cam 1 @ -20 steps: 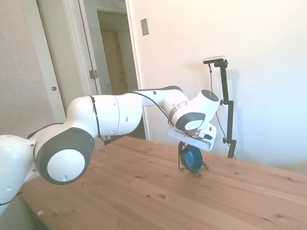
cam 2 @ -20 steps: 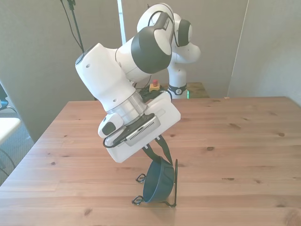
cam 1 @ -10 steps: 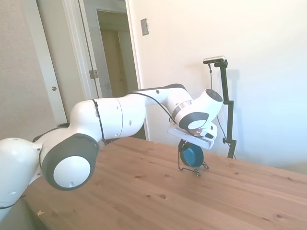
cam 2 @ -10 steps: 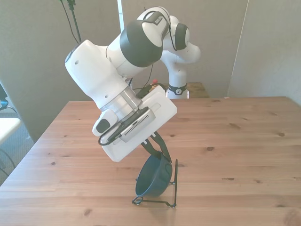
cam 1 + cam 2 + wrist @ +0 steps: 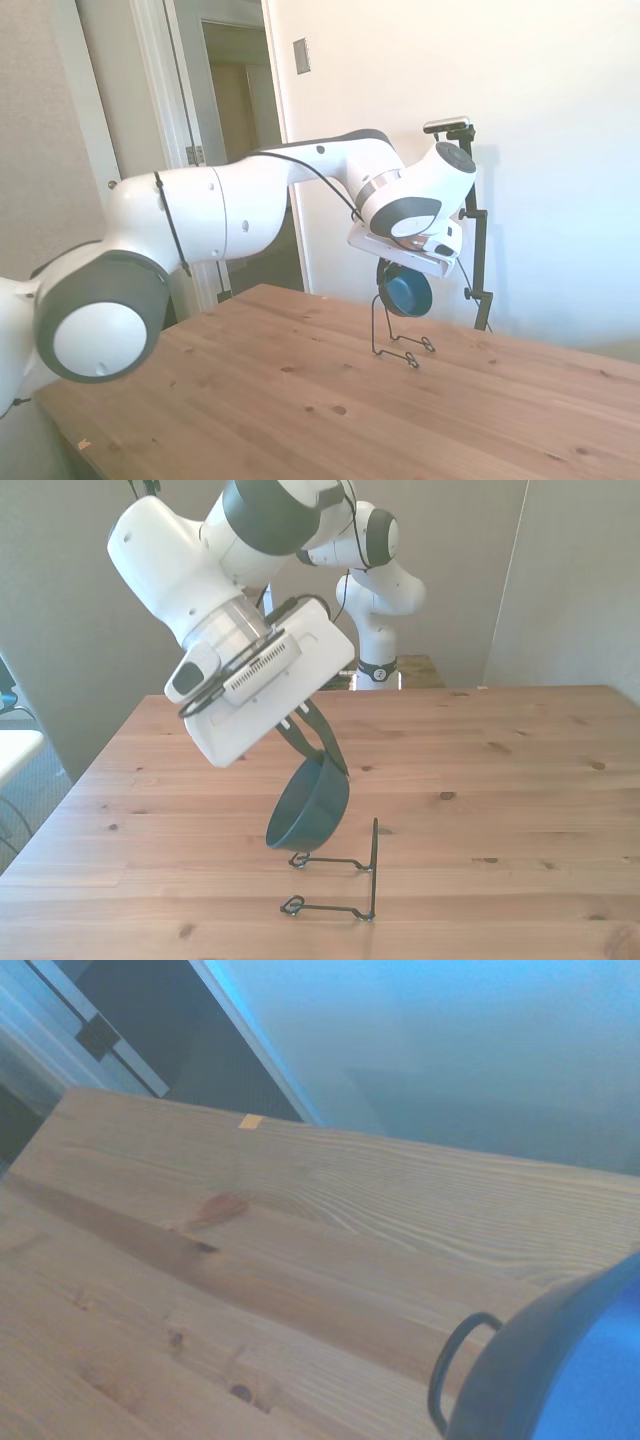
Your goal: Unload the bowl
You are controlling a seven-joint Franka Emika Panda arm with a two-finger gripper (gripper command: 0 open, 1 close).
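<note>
A: Where's the small round dark-blue bowl (image 5: 309,808) with the teal inside?

B: In the air, hanging tilted under the white arm's two-finger gripper (image 5: 330,761), fingers pinched on its upper rim. In the front view it sits just above the near feet of the thin black wire rack (image 5: 345,880), apart from it. The side view shows the same, bowl (image 5: 405,291) above the rack (image 5: 396,338).

A: So it's out?

B: Looks clear of the wires, yes. The wrist view only catches a blurred dark rim (image 5: 545,1360) and one wire loop (image 5: 452,1360).

A: What does the next move turn on?

B: The bowl hangs straight below the fingers, and the rack's upright stands beside it toward the front view's right. I'd carry it toward the front view's left, where the wooden table (image 5: 520,780) shows bare boards. The side view's far table edge is close behind the rack, so don't set down there.
</note>
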